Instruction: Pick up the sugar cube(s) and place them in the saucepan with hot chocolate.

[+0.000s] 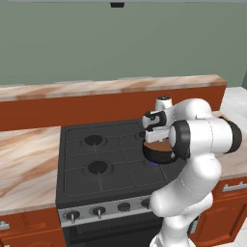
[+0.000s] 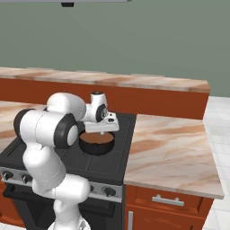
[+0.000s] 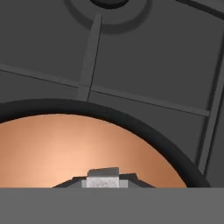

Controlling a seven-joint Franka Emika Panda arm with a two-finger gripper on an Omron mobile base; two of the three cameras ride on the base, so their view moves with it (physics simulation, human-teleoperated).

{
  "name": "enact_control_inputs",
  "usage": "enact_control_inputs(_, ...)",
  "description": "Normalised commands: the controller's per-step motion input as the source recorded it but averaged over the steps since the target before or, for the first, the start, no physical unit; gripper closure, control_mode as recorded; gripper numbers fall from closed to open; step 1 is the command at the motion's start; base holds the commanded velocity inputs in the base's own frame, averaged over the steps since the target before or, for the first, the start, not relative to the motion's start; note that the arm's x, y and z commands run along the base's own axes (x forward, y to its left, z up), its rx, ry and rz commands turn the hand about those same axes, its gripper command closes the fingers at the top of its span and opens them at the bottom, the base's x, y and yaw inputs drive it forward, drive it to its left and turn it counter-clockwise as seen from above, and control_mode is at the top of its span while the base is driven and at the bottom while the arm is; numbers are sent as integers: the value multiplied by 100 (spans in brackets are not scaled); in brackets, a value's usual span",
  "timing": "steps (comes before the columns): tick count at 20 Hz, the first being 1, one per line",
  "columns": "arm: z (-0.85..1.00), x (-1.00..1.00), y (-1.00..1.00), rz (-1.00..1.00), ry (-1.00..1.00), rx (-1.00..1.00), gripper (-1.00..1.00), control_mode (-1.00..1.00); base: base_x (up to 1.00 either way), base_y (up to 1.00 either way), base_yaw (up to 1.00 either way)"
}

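The saucepan with hot chocolate [image 1: 157, 155] [image 2: 95, 143] is a small round black pan on the stove's right side. In the hand view its black rim [image 3: 144, 131] curves around the flat brown liquid [image 3: 65, 148]. My gripper [image 3: 103, 183] [image 1: 155, 139] [image 2: 99, 130] hangs just above the liquid, pointing down. It is shut on the sugar cube [image 3: 103, 176], a tiny whitish-grey block pinched between the dark fingertips [image 3: 73, 181]. The pan's handle is hidden behind my arm.
The black stove [image 1: 96, 164] has burners on its left [image 1: 97, 167] and knobs along its front [image 1: 98, 211]. Marble counter lies to the left [image 1: 26, 164] and right [image 2: 175, 152]. A raised orange back ledge [image 2: 148, 96] runs behind.
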Motion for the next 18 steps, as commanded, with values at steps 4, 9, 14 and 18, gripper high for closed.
enact_control_inputs(4,-24,8,0,0,0,0,100,-100,0,0,0)
enact_control_inputs(9,-5,-13,0,0,0,0,100,-100,0,0,0)
enact_control_inputs(14,0,-24,0,-1,0,0,100,-100,0,0,0)
enact_control_inputs(18,0,-26,0,-2,0,0,-100,-100,0,0,0)
